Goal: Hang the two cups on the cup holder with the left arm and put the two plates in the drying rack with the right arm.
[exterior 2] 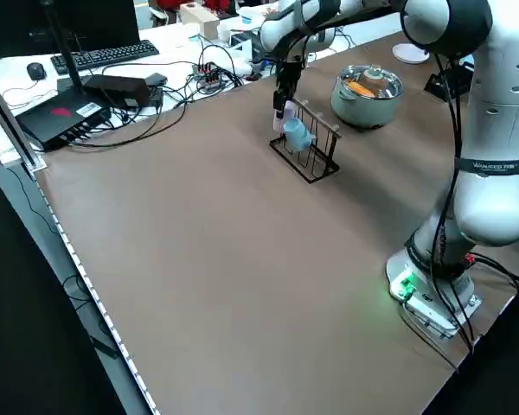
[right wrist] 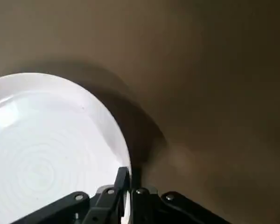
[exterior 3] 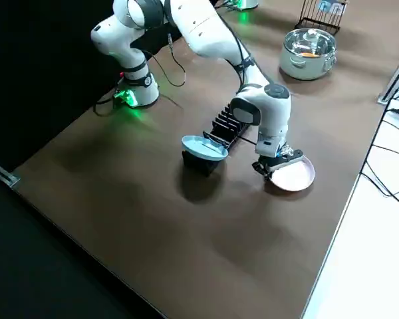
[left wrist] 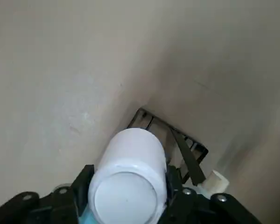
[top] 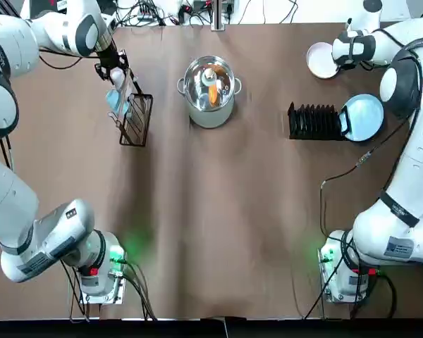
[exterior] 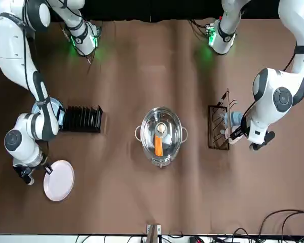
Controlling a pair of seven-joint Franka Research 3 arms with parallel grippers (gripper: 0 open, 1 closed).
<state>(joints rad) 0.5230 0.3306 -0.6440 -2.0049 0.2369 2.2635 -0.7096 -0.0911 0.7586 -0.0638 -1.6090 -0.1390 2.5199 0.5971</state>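
The pale lilac-white cup (left wrist: 130, 154) sits between the fingers of my left gripper (top: 115, 70), which is shut on it at the far end of the cup holder (top: 135, 118). The light blue cup (top: 114, 99) hangs on the holder's wooden bar. My right gripper (right wrist: 128, 179) is shut on the rim of the white plate (right wrist: 46, 154), which lies on the table at the far right (top: 320, 60). The light blue plate (top: 363, 117) stands in the right end of the drying rack (top: 312, 121).
A steel pot (top: 210, 90) holding an orange item stands mid-table between the holder and the rack. Cables run along the table's far edge. Both arm bases sit at the near edge.
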